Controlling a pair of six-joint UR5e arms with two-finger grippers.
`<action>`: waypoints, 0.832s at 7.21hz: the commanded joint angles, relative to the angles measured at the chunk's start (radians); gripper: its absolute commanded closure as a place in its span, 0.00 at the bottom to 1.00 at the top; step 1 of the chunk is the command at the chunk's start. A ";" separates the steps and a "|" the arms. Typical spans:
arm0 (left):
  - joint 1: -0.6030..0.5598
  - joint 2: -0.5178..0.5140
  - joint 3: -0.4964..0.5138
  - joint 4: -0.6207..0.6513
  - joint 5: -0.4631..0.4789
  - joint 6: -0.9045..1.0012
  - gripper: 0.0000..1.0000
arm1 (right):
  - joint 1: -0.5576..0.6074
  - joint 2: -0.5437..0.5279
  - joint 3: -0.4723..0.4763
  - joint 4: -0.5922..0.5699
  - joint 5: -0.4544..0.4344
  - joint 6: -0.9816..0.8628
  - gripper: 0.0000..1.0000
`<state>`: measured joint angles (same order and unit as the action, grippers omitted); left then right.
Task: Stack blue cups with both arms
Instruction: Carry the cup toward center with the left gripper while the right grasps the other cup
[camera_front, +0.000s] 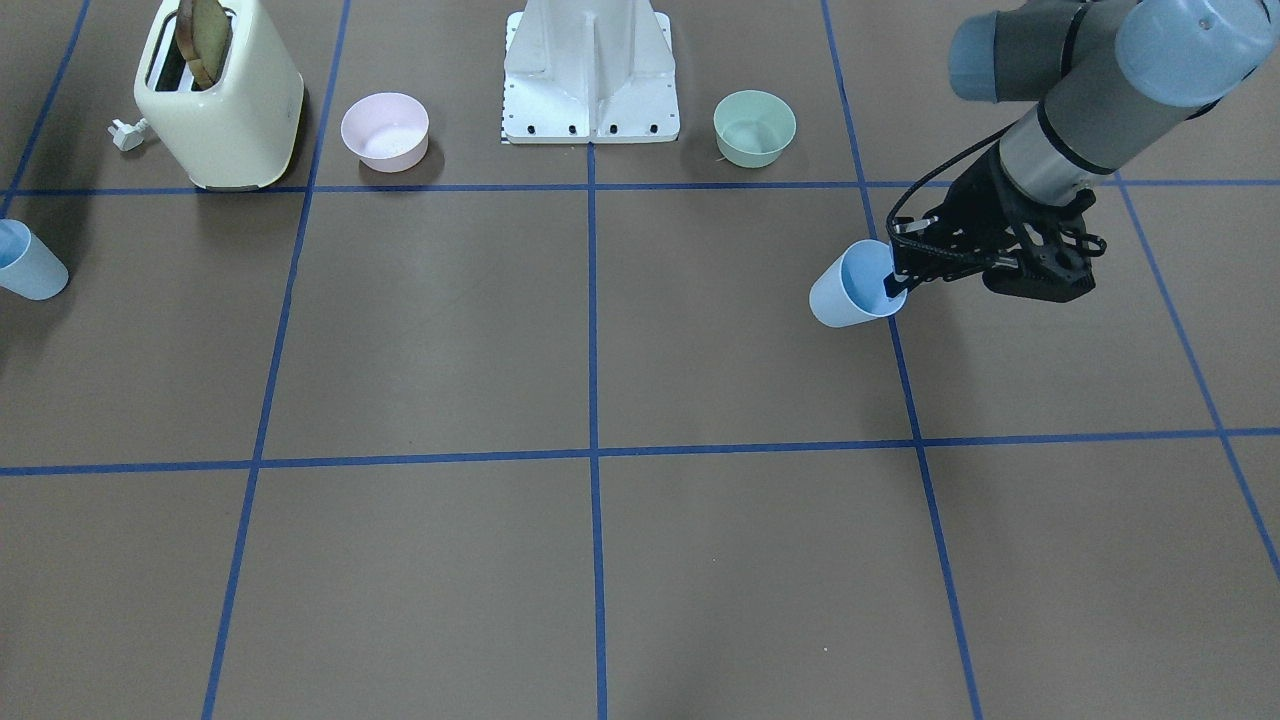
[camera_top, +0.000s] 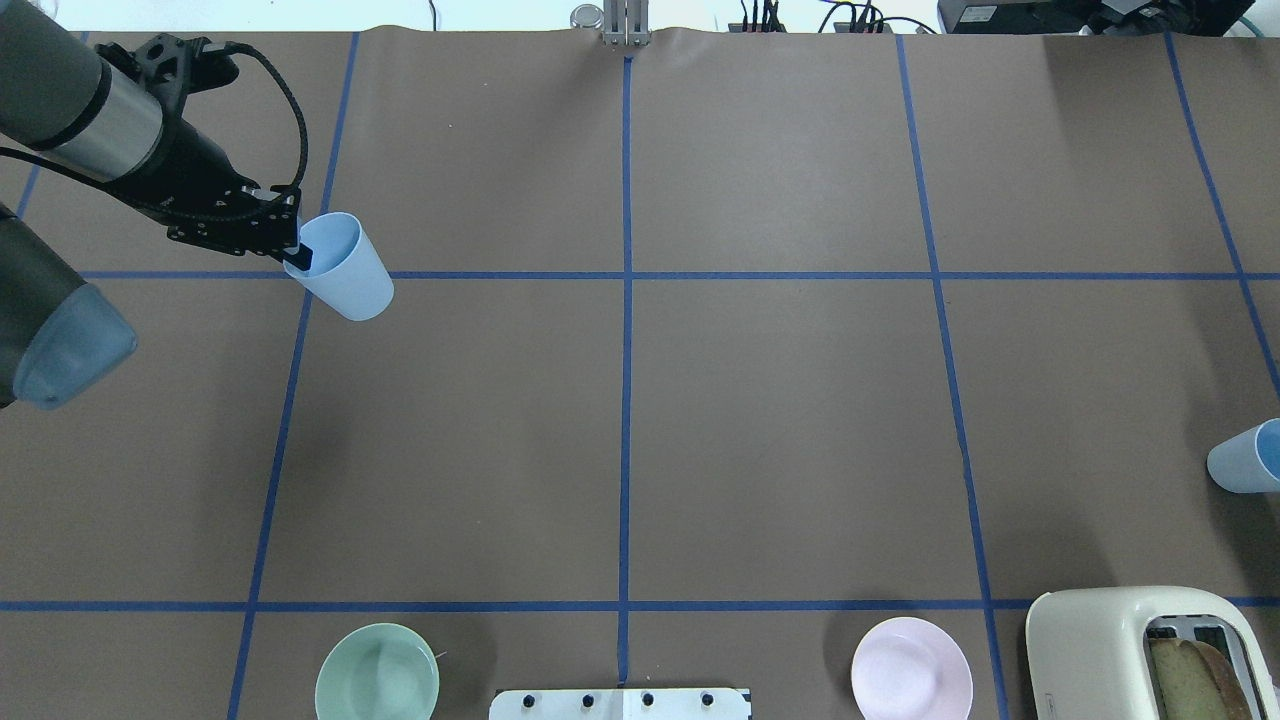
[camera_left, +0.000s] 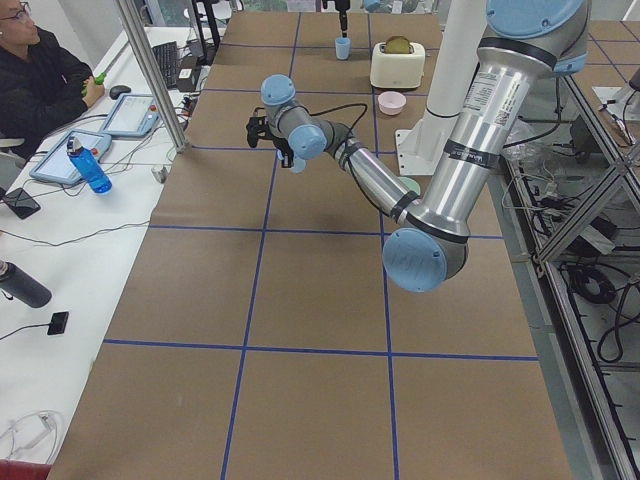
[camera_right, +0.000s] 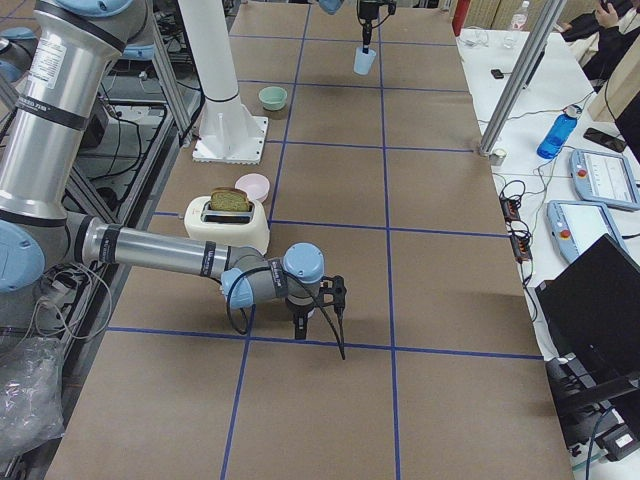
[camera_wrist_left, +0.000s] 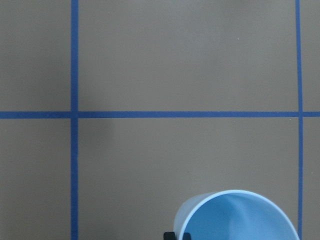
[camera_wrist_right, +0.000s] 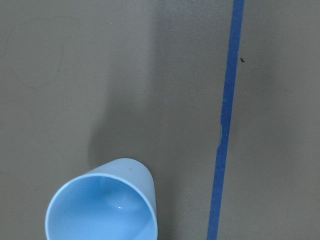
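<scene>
Pale-blue tapered plastic cup (camera_top: 345, 270), rim pinched in the left gripper (camera_top: 297, 258), is over the brown table (camera_top: 780, 420), far left. Its twin cup (camera_top: 1245, 460) stands well apart toward the right end, under the right gripper (camera_right: 318, 332), whose opening I cannot tell.

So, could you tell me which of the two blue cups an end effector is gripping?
The blue cup on the robot's left: the left end effector pinches its rim. The other blue cup, on the right, stands free.
</scene>
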<state>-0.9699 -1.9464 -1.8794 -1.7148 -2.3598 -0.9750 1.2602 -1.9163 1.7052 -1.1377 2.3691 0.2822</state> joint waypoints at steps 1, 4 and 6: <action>0.019 -0.037 0.005 0.001 0.002 -0.037 1.00 | -0.022 0.008 -0.012 0.004 -0.017 0.002 0.00; 0.098 -0.098 0.026 0.003 0.055 -0.123 1.00 | -0.050 0.010 -0.065 0.091 -0.019 0.034 0.00; 0.105 -0.106 0.034 0.003 0.065 -0.125 1.00 | -0.053 0.010 -0.085 0.141 -0.016 0.066 0.08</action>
<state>-0.8716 -2.0461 -1.8497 -1.7120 -2.3031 -1.0956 1.2101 -1.9068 1.6315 -1.0254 2.3514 0.3243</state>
